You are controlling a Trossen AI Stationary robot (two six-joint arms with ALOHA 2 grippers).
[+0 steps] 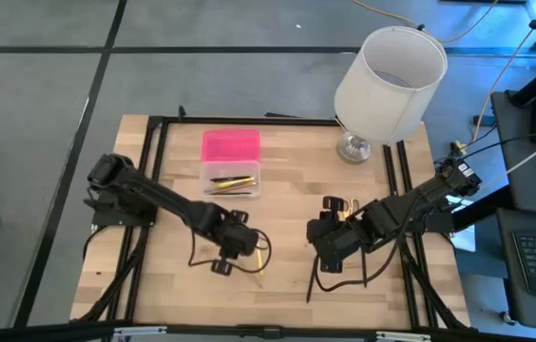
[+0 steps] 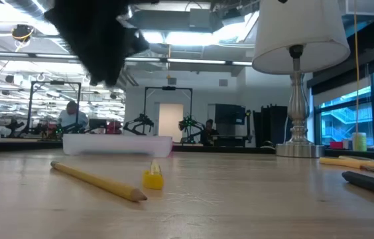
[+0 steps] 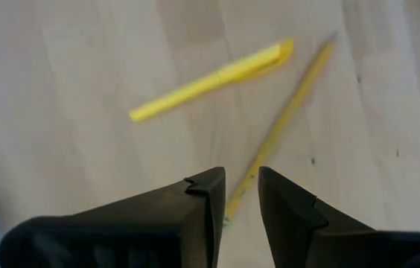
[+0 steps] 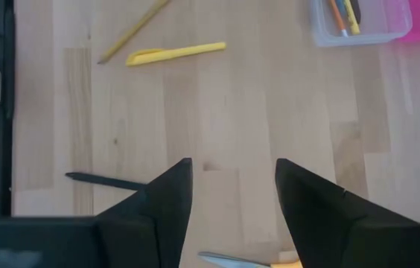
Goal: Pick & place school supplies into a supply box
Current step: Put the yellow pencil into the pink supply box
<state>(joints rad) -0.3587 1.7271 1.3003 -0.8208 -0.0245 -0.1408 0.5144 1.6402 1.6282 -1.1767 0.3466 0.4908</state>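
Supply box (image 1: 231,163) beside white lamp (image 1: 388,78); left pincer (image 3: 241,195) slightly open over yellow pencil (image 3: 281,126), right pincer (image 4: 232,179) open.

Grey floor (image 1: 40,85), ceiling lights (image 2: 193,38), windows (image 2: 346,113) at right

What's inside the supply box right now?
The supply box holds a few pens in its clear base: yellow, orange and dark ones. Its pink lid lies open; anything beneath those pens is hidden.

yellow pen (image 3: 214,78) beside pencil (image 3: 281,123)
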